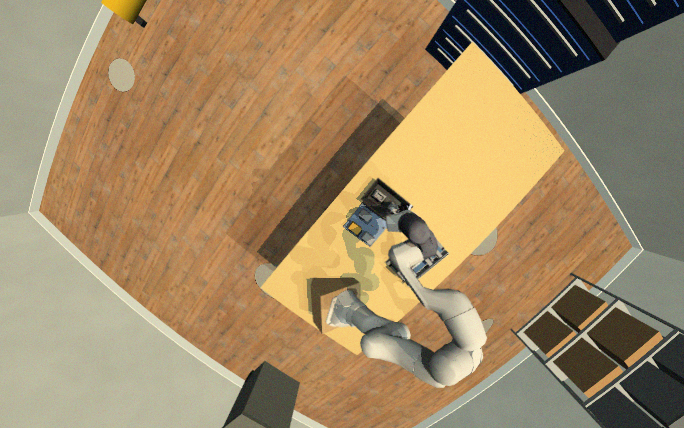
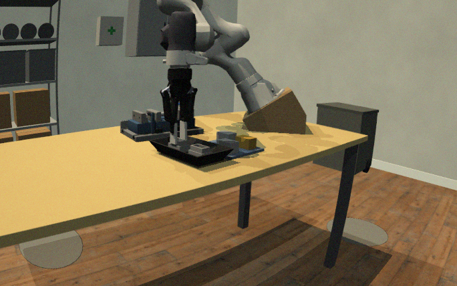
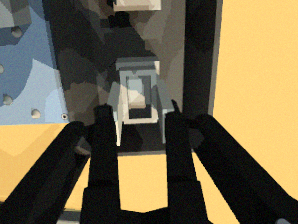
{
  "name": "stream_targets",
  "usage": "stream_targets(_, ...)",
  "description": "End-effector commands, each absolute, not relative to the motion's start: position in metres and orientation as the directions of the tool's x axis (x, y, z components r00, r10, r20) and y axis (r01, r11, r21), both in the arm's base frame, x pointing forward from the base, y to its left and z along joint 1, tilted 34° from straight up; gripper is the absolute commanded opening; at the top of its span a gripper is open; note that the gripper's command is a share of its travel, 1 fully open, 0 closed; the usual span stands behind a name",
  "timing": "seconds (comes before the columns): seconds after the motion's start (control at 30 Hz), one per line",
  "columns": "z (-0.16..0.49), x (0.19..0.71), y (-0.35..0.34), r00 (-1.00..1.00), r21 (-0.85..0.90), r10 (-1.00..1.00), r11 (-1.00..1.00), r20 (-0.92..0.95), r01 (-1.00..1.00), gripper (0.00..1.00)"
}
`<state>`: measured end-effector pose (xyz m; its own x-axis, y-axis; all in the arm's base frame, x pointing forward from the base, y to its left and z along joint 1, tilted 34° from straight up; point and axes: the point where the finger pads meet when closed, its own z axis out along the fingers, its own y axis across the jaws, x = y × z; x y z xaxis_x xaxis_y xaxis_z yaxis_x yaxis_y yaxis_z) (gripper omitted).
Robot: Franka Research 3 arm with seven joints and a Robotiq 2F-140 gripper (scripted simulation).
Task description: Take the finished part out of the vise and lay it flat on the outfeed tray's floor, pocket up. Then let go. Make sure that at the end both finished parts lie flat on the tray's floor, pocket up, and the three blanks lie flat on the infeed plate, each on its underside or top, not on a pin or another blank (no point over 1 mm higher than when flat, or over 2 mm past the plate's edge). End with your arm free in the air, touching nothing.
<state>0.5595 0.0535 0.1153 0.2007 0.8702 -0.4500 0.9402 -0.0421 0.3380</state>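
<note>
The finished part point(image 2: 174, 147) point(image 3: 140, 120) is a light grey block with a rectangular pocket facing up. My gripper point(image 2: 178, 138) point(image 3: 139, 94) is shut on it, one pale finger pad on each side, pointing down inside the black outfeed tray point(image 1: 394, 191) point(image 2: 198, 161) point(image 3: 200, 60). The part looks level and low, at or just above the tray's floor; its underside contact cannot be told. The vise point(image 1: 429, 265) point(image 2: 143, 125), blue with grey jaws, stands behind the gripper in the exterior view, partly hidden by the fingers and, from above, by the arm.
Another light grey pocketed part point(image 1: 379, 195) point(image 2: 200, 148) point(image 3: 137, 5) lies in the tray's other half. Beside the tray is a blue plate point(image 2: 250, 152) point(image 3: 40, 80) with grey blocks and one ochre block point(image 1: 355, 228) point(image 2: 248, 143). The arm's brown wedge base point(image 2: 276, 117) stands farther along the table.
</note>
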Motion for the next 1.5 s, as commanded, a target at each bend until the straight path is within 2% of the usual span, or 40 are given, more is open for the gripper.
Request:
stream_targets(0.0,0.1164,0.5620,0.0539,0.205,0.345,0.871,-0.044,-0.446,0.938,0.00)
stream_targets(0.53,0.1164,0.5620,0.0539,0.205,0.345,0.871,-0.044,-0.446,0.938,0.00)
stream_targets(0.57,0.1164,0.5620,0.0539,0.205,0.345,0.871,-0.044,-0.446,0.938,0.40)
stream_targets(1.47,0.1164,0.5620,0.0539,0.205,0.345,0.871,-0.044,-0.446,0.938,0.40)
